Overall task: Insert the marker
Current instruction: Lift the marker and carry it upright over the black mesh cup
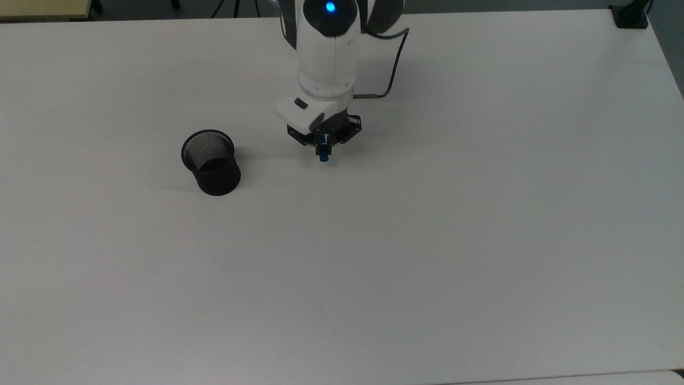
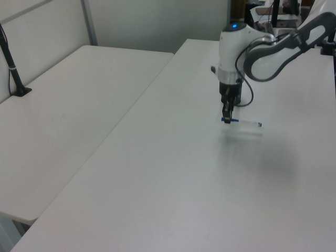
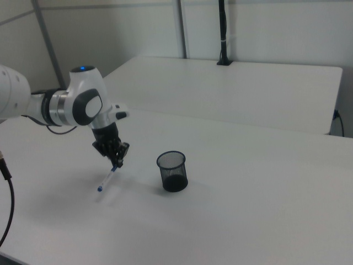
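The claw [image 3: 117, 159] pinches the marker [image 3: 108, 178] at its capped end, the barrel trailing off sideways and slightly down, clear of the worktop [image 1: 427, 240]. The mesh cup [image 1: 210, 162] stands apart toward the top view's left, mouth up, so the long axis will need tipping upright before it goes in.

Cup [image 1: 211, 162] on table [image 1: 481, 214], marker [image 1: 323, 151] toward the top view's right, apart

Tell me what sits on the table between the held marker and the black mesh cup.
Nothing. In the top view the stretch of white table between the marker in the gripper and the black mesh cup is bare.
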Tool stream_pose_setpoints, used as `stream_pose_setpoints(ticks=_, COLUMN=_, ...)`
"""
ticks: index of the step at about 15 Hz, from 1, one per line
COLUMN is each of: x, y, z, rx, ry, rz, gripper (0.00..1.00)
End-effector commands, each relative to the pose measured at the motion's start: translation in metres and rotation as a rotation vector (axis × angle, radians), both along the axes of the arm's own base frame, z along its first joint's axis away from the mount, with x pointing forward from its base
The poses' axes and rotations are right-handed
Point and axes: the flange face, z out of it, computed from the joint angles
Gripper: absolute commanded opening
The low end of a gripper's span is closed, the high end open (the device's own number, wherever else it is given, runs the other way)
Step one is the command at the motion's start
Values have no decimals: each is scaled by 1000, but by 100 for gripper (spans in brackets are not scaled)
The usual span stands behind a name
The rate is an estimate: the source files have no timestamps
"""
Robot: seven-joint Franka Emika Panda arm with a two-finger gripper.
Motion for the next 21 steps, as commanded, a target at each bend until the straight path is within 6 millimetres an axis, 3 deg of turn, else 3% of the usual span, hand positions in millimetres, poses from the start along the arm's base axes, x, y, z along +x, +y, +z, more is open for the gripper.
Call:
stream_pose_setpoints(ticks=1, x=-18, y=-32, z=81, rx=-16, ry=-137, rz=-65, gripper=0)
stream_pose_setpoints(ticks=5, x=-31, y=-73, z=145, rx=-25, ry=-311, rz=-118, gripper=0)
stream_pose_setpoints(ticks=10, x=-44, y=-109, z=153, rx=-10, ry=-565, rz=-154, gripper=0)
stream_pose_setpoints(ticks=14, x=-51, y=-151, z=141, rx=-22, ry=-784, rz=-167, gripper=0)
stream_pose_setpoints(ticks=17, x=-44, y=-175, z=123, rx=-17, ry=-896, rz=-170, gripper=0)
stream_pose_setpoints(ticks=21, x=-38, y=-184, z=91, rx=-11, ry=-924, rz=-158, gripper=0)
